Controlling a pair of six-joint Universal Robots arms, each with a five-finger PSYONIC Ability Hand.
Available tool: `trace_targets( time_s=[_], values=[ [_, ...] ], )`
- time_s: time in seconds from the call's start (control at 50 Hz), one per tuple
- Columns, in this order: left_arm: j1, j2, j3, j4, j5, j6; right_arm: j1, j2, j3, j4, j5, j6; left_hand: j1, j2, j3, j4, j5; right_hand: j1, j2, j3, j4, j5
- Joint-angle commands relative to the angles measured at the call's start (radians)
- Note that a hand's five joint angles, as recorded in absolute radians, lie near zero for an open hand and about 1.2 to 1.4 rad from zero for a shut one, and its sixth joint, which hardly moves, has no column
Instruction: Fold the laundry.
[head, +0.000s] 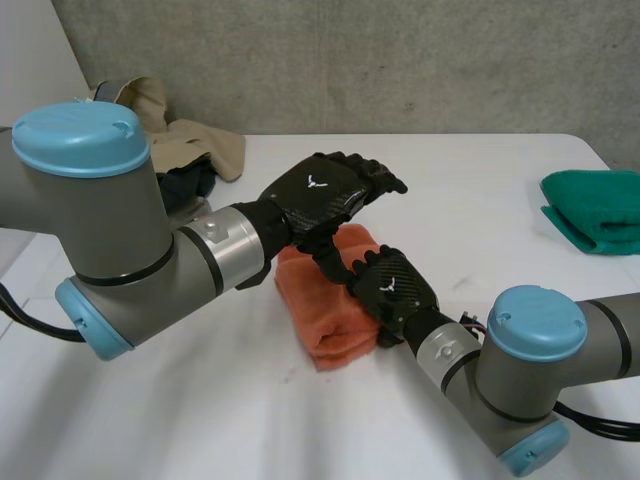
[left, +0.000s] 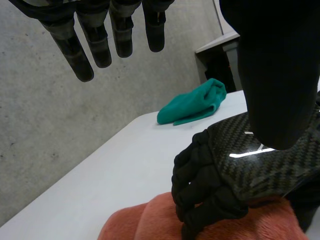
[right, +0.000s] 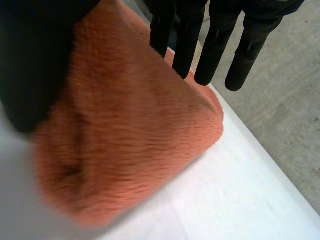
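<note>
The folded orange towel (head: 322, 312) lies on the table (head: 200, 400) under the right hand (head: 392, 285). Its long axis runs roughly along that hand's nearly straight fingers, which rest on it. The left hand (head: 320, 190) hovers just above, relaxed and empty. A green cloth (head: 595, 205) lies well beyond its fingertips.

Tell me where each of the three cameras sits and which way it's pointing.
Head view: between and behind the arms, looking down at the white table; both arms show, the left hand above and the right hand on the folded orange towel.
Left wrist view: on the left wrist, facing the folded green towel and concrete wall; its own straight fingers show.
Right wrist view: on the right wrist, facing the orange towel under its own straight fingers.
Shared: all three show the orange towel.
</note>
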Motion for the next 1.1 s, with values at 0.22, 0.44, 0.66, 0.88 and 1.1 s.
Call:
trace_targets(
  time_s=[0.22,0.44,0.66,0.88,1.1],
  values=[
    [0.001,0.002,0.002,0.000,-0.017,-0.001,0.000,0.050,-0.093,0.006,-0.005,0.004,0.013,0.009,0.012,0.005,0.007,0.597,0.604,0.600,0.601,0.713],
    [-0.001,0.014,0.014,0.011,-0.042,-0.001,-0.095,-0.042,-0.145,0.002,0.010,0.012,-0.011,-0.014,-0.012,-0.018,-0.017,0.847,0.854,0.851,0.851,0.964],
    [-0.001,0.042,0.015,0.078,-0.065,-0.033,-0.276,-0.072,-0.333,0.017,-0.091,0.074,-0.008,-0.011,-0.009,-0.015,-0.014,0.847,0.854,0.851,0.851,0.964],
    [0.001,0.036,-0.004,0.078,-0.065,-0.061,-0.331,0.014,-0.330,0.131,-0.169,0.160,-0.011,-0.014,-0.012,-0.018,-0.017,0.847,0.854,0.851,0.851,0.964],
    [0.001,0.030,-0.025,0.080,-0.063,-0.058,-0.438,-0.009,-0.275,0.184,-0.187,0.134,-0.011,-0.014,-0.012,-0.018,-0.017,0.479,0.486,0.483,0.483,0.596]
  ],
)
